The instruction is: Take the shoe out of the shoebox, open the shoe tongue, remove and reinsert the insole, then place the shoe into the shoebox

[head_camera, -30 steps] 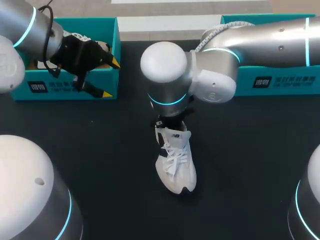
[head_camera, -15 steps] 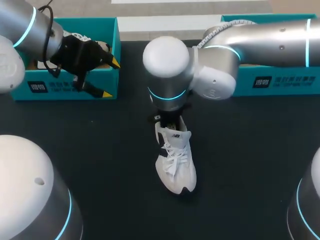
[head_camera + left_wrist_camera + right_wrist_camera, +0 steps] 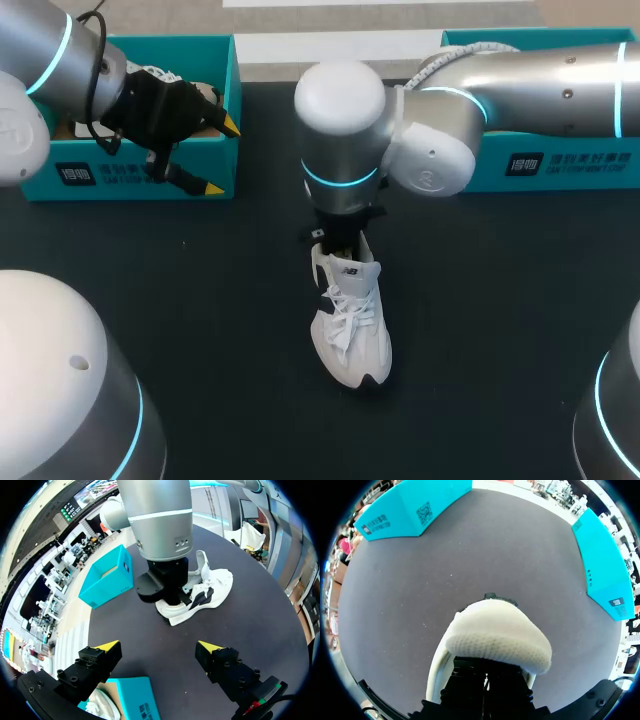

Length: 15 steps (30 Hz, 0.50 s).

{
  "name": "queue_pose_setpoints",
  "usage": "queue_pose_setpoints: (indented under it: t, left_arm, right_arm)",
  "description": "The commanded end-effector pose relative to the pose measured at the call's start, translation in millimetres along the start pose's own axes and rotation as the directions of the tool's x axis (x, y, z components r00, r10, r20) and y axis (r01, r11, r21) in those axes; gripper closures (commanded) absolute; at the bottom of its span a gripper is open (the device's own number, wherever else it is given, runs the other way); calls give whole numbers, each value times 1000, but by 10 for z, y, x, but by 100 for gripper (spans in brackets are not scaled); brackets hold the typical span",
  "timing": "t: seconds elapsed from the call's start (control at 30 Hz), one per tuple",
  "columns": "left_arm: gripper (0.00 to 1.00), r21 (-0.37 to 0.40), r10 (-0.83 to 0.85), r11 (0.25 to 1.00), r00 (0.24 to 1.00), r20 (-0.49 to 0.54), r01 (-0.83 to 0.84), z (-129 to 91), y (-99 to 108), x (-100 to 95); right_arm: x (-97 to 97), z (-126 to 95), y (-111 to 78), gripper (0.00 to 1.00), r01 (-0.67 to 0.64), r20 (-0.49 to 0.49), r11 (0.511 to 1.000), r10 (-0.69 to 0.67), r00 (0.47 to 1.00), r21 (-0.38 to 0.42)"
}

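Black table [image 3: 200, 300] carries a teal shoebox [image 3: 110, 185] holding something white, shoe [image 3: 350, 320] outside.

The teal cardboard shoebox [image 3: 130, 178] at ten o'clock in the head view bore a dark square mark and a line of dark print on its front wall. The teal cardboard box [image 3: 570, 165] at two o'clock bore the same. The white lace-up shoe [image 3: 350, 335] had a small dark mark on its tongue. Some could be read.
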<state>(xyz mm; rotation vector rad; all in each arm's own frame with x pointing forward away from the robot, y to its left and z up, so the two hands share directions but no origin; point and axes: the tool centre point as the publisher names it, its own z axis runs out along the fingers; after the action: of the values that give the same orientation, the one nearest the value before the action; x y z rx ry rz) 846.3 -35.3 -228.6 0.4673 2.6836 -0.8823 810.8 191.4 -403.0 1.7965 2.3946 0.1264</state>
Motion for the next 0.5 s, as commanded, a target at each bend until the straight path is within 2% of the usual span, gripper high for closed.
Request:
queue_pose_setpoints:
  t: [0.03,0.23,0.5]
  left_arm:
    - [0,-3,0,1000,1000,0,0,-8,-3,9]
    - [0,-3,0,1000,1000,0,0,-8,-3,9]
    - [0,-3,0,1000,1000,0,0,-8,-3,9]
  right_arm:
    - [11,32,-106,100,-32,-21,999,33,999,44]
    - [16,-132,-300,100,-104,4,993,104,995,52]
    - [86,120,-442,100,-102,-51,984,110,993,145]
